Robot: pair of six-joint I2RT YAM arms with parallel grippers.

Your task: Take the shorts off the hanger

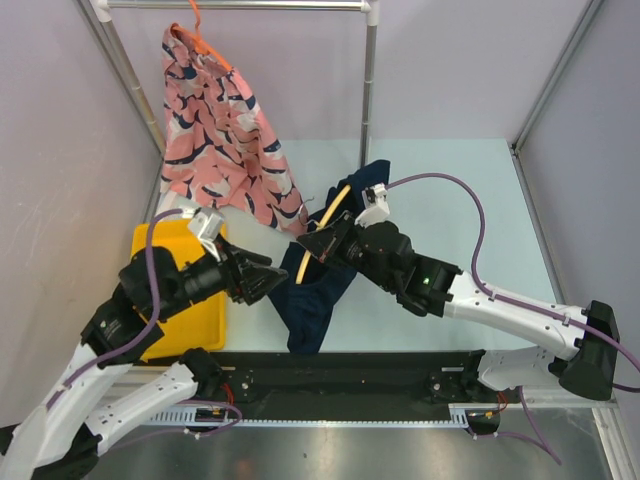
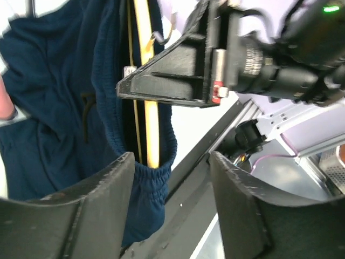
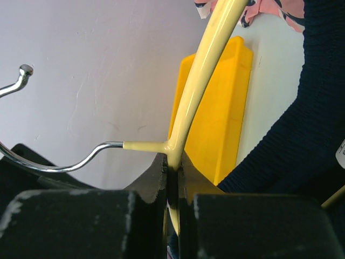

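Note:
The navy shorts (image 1: 318,290) hang on a pale yellow hanger (image 1: 330,212) held above the table. My right gripper (image 1: 312,243) is shut on the hanger (image 3: 200,75) just below its metal hook (image 3: 59,162). My left gripper (image 1: 275,278) is open beside the shorts' left side; in its wrist view the elastic waistband (image 2: 151,186) lies against the left finger (image 2: 91,210), with the hanger bar (image 2: 151,124) inside the cloth. The salmon-pink printed shorts (image 1: 225,140) hang on an orange hanger (image 1: 205,40) from the rail.
A yellow bin (image 1: 185,300) stands at the left under my left arm. A metal rail (image 1: 240,6) with a vertical post (image 1: 370,90) crosses the back. A black strip (image 1: 350,375) runs along the near edge. Walls close in on both sides.

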